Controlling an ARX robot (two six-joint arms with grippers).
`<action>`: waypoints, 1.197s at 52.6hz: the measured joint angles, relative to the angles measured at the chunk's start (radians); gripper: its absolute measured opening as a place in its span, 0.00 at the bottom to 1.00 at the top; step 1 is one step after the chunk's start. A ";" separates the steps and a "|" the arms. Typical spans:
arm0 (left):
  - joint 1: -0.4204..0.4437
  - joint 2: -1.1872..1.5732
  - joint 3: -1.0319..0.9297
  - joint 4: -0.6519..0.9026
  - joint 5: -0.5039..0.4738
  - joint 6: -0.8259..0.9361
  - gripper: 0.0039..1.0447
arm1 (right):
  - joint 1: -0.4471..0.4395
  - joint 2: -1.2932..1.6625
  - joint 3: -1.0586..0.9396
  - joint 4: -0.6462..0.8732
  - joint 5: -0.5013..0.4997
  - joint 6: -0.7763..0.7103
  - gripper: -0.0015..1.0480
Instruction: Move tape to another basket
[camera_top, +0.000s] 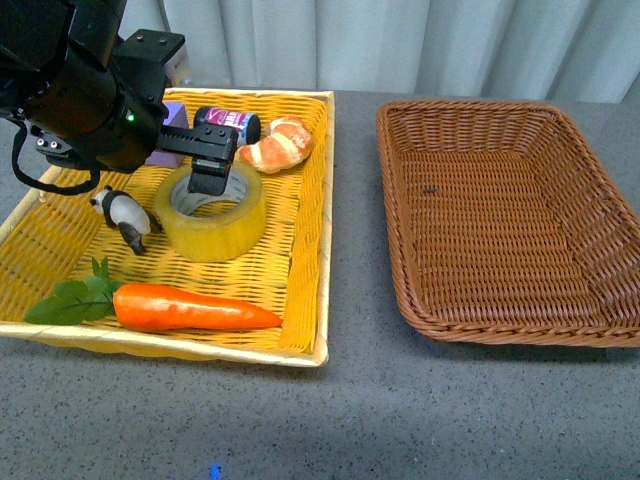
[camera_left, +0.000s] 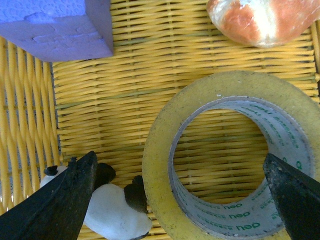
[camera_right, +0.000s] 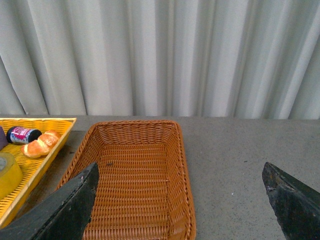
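The tape (camera_top: 210, 215), a wide yellowish roll, lies flat in the bright yellow basket (camera_top: 315, 250) at the left. My left gripper (camera_top: 212, 165) is open and hovers right over the roll's far rim. In the left wrist view the tape (camera_left: 160, 165) sits between the spread fingers of my left gripper (camera_left: 179, 159), which do not touch it. The dark brown wicker basket (camera_top: 500, 220) stands empty at the right. My right gripper (camera_right: 180, 167) is open and empty above the table, beside the brown basket (camera_right: 135, 170). It does not show in the front view.
The yellow basket also holds a toy carrot (camera_top: 190, 308), a small panda figure (camera_top: 125, 215) next to the tape, a croissant (camera_top: 278, 145), a purple block (camera_top: 170, 125) and a small can (camera_top: 228, 122). A grey curtain hangs behind the table.
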 joint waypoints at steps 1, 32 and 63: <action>0.001 0.003 0.002 -0.001 0.000 0.004 0.94 | 0.000 0.000 0.000 0.000 0.000 0.000 0.91; 0.012 0.087 0.078 -0.021 -0.005 0.036 0.72 | 0.000 0.000 0.000 0.000 0.000 0.000 0.91; 0.015 0.081 0.089 -0.029 0.000 0.047 0.13 | 0.000 0.000 0.000 0.000 0.000 0.000 0.91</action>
